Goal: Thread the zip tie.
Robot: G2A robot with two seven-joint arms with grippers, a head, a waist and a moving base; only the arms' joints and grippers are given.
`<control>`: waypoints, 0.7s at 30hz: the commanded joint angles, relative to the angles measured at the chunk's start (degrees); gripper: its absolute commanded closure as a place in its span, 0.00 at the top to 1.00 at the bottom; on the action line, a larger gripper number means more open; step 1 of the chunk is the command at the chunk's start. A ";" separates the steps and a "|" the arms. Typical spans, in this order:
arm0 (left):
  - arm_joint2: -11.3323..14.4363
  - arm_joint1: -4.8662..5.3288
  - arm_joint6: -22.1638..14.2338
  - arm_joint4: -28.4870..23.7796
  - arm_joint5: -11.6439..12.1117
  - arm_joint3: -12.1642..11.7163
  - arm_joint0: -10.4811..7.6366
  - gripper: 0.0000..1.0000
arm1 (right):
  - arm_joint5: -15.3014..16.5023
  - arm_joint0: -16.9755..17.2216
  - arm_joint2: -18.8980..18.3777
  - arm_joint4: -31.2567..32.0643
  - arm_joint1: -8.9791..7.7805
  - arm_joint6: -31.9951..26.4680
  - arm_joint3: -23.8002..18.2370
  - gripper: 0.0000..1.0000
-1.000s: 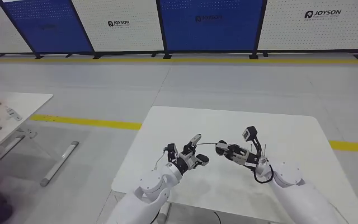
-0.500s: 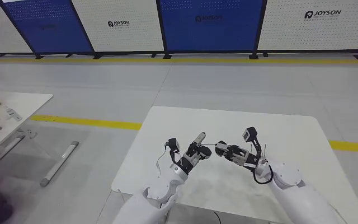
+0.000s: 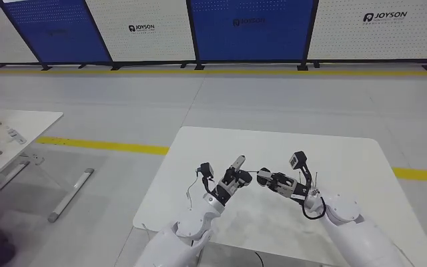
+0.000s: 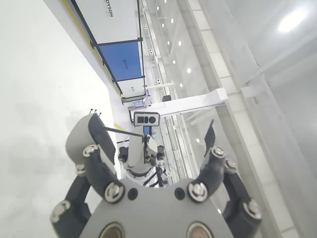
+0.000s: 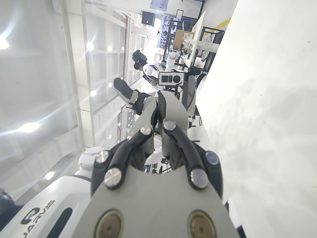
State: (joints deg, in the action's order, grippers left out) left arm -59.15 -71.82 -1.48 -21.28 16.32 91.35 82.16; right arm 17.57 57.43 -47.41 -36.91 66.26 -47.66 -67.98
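A thin black zip tie (image 3: 252, 172) spans the small gap between my two grippers above the middle of the white table (image 3: 333, 150). My right gripper (image 3: 263, 176) is shut on one end of it; its closed fingers (image 5: 158, 105) point toward the left arm. In the left wrist view the zip tie (image 4: 123, 132) runs from the right gripper (image 4: 146, 146) to the pad of one left finger (image 4: 99, 134). My left gripper (image 4: 152, 125) is open wide, with the tie's free end resting against that pad. The same gripper (image 3: 240, 170) sits just left of the tie from above.
A few thin black strands stick up beyond the grippers, near the right arm (image 3: 316, 177). The tabletop (image 5: 272, 75) is bare white around both arms. Its left edge (image 3: 157, 180) is close to the left arm.
My left arm has turned and risen a little, bringing its open gripper up to the tie's free end. The right gripper has stayed still, holding the tie.
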 commanded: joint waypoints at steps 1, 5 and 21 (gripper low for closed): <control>0.16 -0.12 0.66 0.84 -0.01 -0.57 -0.27 0.49 | 0.00 0.00 0.00 0.00 0.00 0.00 0.00 0.00; 0.68 -0.37 1.86 2.73 -0.55 -1.90 -0.82 0.42 | 0.00 0.00 0.00 0.00 0.00 0.00 0.00 0.00; 0.67 -0.43 0.99 8.20 0.61 -2.62 0.53 0.45 | 0.00 0.00 0.00 0.00 0.00 0.00 0.00 0.00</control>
State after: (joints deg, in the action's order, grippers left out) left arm -58.42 -72.24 -0.46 -13.22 16.89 88.74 82.56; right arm 17.57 57.43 -47.41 -36.91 66.26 -47.66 -67.98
